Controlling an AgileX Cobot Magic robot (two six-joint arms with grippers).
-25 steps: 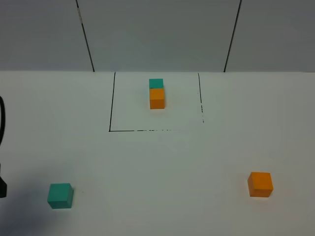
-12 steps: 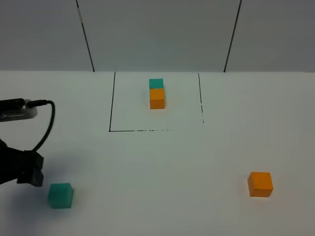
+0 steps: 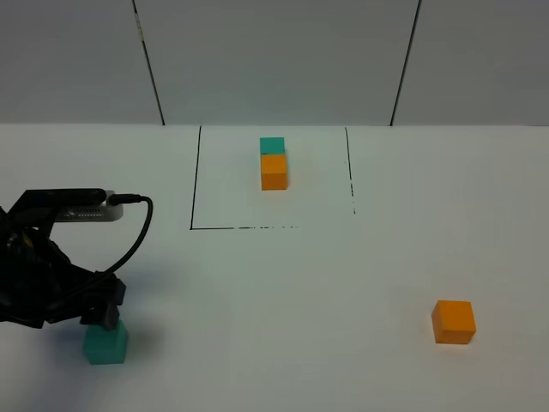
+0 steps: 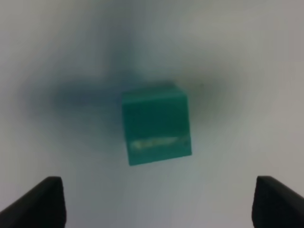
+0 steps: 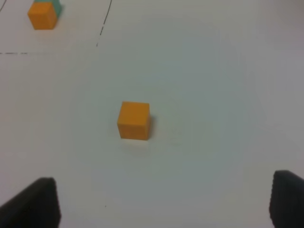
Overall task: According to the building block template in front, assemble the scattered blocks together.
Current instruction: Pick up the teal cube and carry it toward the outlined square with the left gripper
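**Left gripper spread at the teal block; orange block sits alone**

At the lower left of the high view, the teal block (image 3: 105, 345) rests on the white table (image 3: 343, 283). The left gripper (image 3: 105, 314) hangs right at the block's top edge, at the end of a black arm (image 3: 34, 266) that enters from the left edge. Whether it touches the block cannot be told from here. The left wrist view settles the jaws: they stand spread wide, each dark fingertip (image 4: 47, 204) well clear of the block's sides, and the block (image 4: 156, 126) lies ahead of them in the gap, slightly turned and blurred.

At the lower right sits the orange block (image 3: 453, 322), flat on the table and well apart from the teal one. The right gripper (image 5: 164, 204) does not appear in the high view. Its own camera shows two fingertips (image 5: 35, 204) far apart — open and holding nothing — with the orange block (image 5: 134, 121) ahead of them, untouched.

Farther back, at the upper middle, stands the template (image 3: 274, 163) — an orange cube joined to a teal cube behind it. It lies inside a thin black outline (image 3: 196, 180) drawn on the table, whose near and right lines are broken. It also shows, small, in the right wrist view (image 5: 43, 13).

Behind the table rises a grey panelled wall (image 3: 274, 60).
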